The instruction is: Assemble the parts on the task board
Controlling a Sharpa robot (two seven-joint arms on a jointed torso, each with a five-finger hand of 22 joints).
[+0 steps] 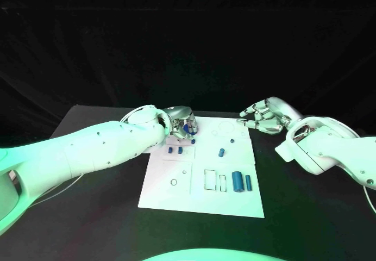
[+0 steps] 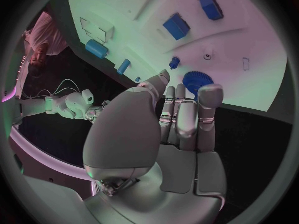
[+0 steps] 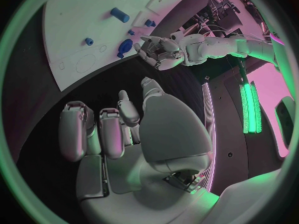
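Bench (image 1: 94, 217) is lying black under dark curtain, task board (image 1: 202, 201) sitting mid-bench w/ blue parts (image 1: 237, 181) lying on it. Left hand (image 1: 182, 124) is hovering over board's far edge, fingertips just short of a blue gear (image 2: 197, 80), holding nothing. Right hand (image 1: 262, 117) is hanging off board's far right corner, fingers loosely apart, holding nothing.

Blue parts (image 1: 237, 181) on white task board (image 1: 168, 193)

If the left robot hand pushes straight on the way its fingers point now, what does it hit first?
Most likely the blue gear just past the left robot hand's fingertips, on the task board; contact cannot be judged.
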